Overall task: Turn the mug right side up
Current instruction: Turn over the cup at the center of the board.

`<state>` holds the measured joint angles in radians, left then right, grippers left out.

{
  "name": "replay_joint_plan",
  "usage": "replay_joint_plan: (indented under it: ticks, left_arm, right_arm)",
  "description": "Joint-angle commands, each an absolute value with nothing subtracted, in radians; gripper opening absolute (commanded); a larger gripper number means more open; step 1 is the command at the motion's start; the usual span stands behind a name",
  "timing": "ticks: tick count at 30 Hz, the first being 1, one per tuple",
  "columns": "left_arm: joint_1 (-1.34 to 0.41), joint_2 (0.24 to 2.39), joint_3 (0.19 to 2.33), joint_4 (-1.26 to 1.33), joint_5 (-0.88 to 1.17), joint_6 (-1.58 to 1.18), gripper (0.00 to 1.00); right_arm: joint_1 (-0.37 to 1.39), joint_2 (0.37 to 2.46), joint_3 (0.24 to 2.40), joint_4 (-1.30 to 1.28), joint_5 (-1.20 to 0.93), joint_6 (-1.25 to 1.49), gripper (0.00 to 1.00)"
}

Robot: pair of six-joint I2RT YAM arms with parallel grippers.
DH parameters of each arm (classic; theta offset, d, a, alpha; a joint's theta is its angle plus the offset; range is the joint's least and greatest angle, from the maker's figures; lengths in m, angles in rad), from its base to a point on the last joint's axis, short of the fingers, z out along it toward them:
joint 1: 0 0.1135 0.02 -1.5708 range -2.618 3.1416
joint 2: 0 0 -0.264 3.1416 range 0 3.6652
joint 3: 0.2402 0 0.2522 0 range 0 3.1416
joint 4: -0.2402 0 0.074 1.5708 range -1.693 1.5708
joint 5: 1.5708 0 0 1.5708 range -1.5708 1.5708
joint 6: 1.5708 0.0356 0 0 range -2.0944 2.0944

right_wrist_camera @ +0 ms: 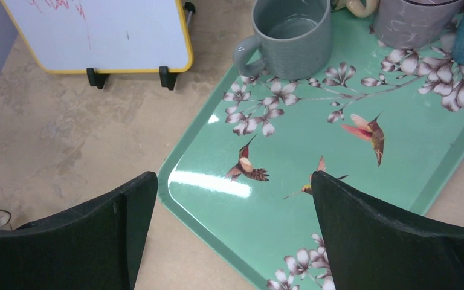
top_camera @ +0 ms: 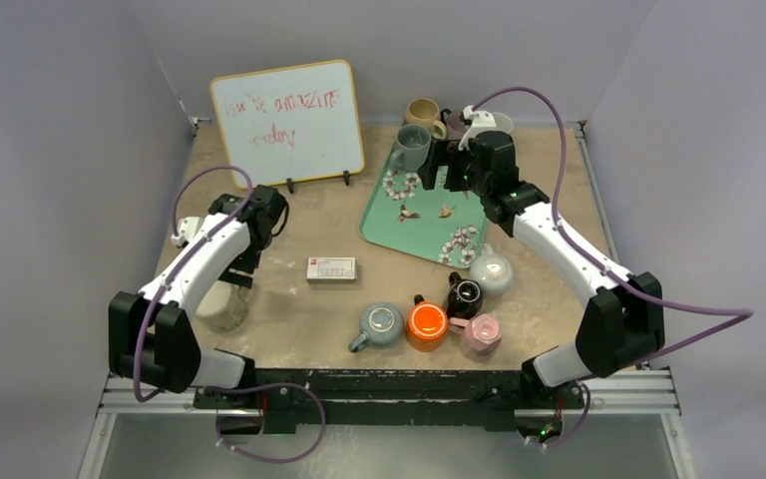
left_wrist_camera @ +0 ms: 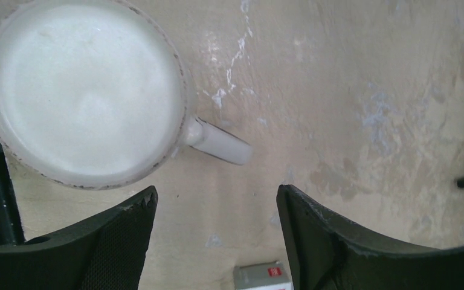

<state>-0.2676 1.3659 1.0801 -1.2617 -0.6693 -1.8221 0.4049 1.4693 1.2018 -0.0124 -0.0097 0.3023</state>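
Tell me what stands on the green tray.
A grey mug, upright and empty, and a marbled mug beside it stand at the far end of the tray. The right arm covers that corner from above, so more may be hidden.

place: robot lab cell | cues: grey enclosure walls — metal mounting rail — whiteboard

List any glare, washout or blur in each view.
Right wrist: a white glare streak on the tray by its left rim. Left wrist: the mug looks washed out and soft. Top external: even light, but the whiteboard writing is faint and only partly readable.
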Motion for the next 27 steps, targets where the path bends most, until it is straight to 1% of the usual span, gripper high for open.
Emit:
replay_joint_plan:
  ticks: [1,7,12,20,23,27]
  left_arm:
    - [-0.229,1.394,1.118,-1.349,-0.743,-1.996,0.70]
    - [-0.181,1.452,1.100,-1.319,-0.723,-1.993,0.64]
    - [-0.154,1.467,1.062,-1.279,-0.713,-2.007,0.54]
    - [-0.134,1.527,1.057,-1.263,-0.718,-2.032,0.49]
    - [-0.131,1.551,1.050,-1.264,-0.708,-2.057,0.39]
    - [-0.126,1.573,1.045,-1.252,-0.701,-2.061,0.35]
  right_arm:
    - [0.405,1.438,1.198,0.024,0.008,0.310,0.99]
    - [0.404,1.438,1.198,0.004,0.019,0.296,0.99]
    - [0.405,1.427,1.187,0.030,0.027,0.296,0.99]
    - [0.404,1.437,1.194,0.027,0.017,0.296,0.99]
    - [0.405,1.433,1.190,0.031,0.017,0.294,0.99]
    - [0.405,1.432,1.191,0.020,0.007,0.291,0.99]
